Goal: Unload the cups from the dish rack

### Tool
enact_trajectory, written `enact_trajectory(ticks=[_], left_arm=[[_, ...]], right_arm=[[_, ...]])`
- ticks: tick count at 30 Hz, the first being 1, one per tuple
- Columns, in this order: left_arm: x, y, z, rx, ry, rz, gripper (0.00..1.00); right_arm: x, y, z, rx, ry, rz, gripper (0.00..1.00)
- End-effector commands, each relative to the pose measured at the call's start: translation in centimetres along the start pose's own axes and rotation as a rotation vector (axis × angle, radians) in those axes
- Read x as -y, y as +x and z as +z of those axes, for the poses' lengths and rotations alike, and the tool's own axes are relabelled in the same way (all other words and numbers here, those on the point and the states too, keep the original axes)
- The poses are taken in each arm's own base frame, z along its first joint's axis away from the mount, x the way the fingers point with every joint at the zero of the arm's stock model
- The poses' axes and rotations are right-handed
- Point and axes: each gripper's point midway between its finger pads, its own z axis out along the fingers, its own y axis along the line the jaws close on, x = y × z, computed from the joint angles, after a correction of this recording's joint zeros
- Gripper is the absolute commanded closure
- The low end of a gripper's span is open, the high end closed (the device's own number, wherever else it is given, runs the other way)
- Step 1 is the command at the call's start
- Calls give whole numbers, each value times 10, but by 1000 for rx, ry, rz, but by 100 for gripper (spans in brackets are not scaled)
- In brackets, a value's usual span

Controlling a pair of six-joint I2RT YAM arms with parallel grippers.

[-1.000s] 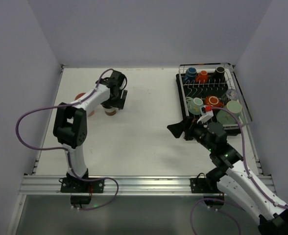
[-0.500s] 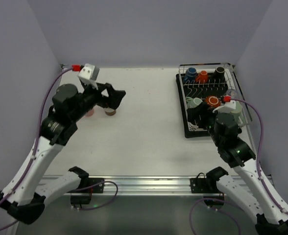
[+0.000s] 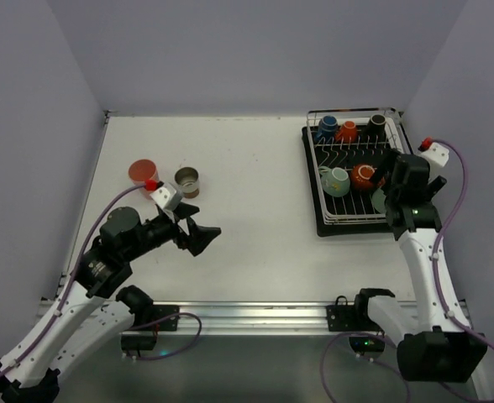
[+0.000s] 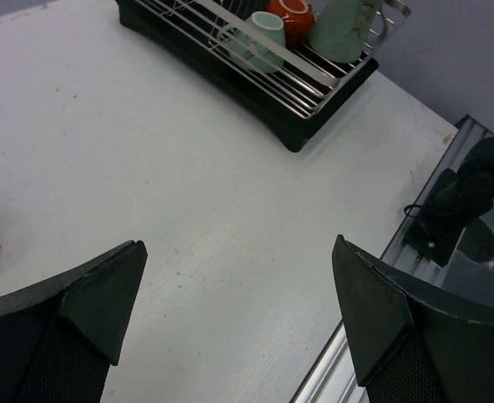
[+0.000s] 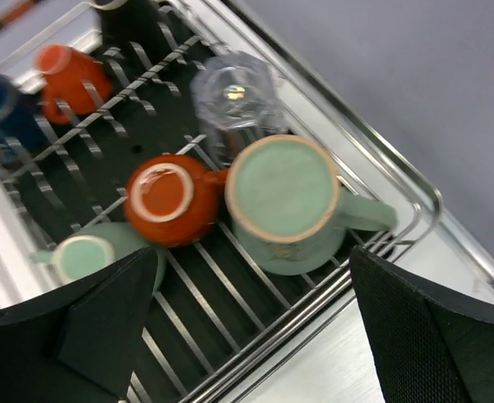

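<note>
The dish rack (image 3: 348,227) stands at the far right. It holds a blue cup (image 3: 328,128), an orange cup (image 3: 347,130), a black cup (image 3: 377,123), a small teal cup (image 3: 335,179) and a second orange cup (image 3: 365,175). My right gripper (image 3: 396,180) hangs open above the rack's right side. In the right wrist view it (image 5: 247,336) is just above the upturned teal mug (image 5: 285,201), beside a clear glass (image 5: 230,92). A salmon-pink tumbler (image 3: 143,172) and a metallic-brown cup (image 3: 186,180) stand on the table at left. My left gripper (image 3: 198,238) is open and empty, nearer than both.
The white table (image 3: 247,193) is walled at the back and sides. A metal rail (image 3: 247,315) runs along its near edge. In the left wrist view the rack (image 4: 230,84) lies far ahead across bare table.
The left arm has pulled back from the two cups on the table toward the near left. The right arm has swung from the rack's near-left corner to above the rack's right side.
</note>
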Motion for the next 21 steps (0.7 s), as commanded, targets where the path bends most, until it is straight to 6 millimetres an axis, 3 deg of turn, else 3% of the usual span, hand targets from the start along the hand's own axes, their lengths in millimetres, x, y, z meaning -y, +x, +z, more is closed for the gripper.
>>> enact_trajectory(ticks=[1, 6, 12, 21], left_arm=[[19, -18, -6, 67, 63, 61, 0], [32, -15, -10, 65, 98, 74, 0], [38, -13, -11, 58, 111, 79, 0], [42, -10, -9, 47, 118, 84, 0]], right_arm=[[17, -5, 14, -39, 50, -90, 1], [29, 0, 36, -120, 82, -123, 1], [24, 21, 58, -222, 43, -176, 1], [21, 27, 81, -271, 28, -188, 1]])
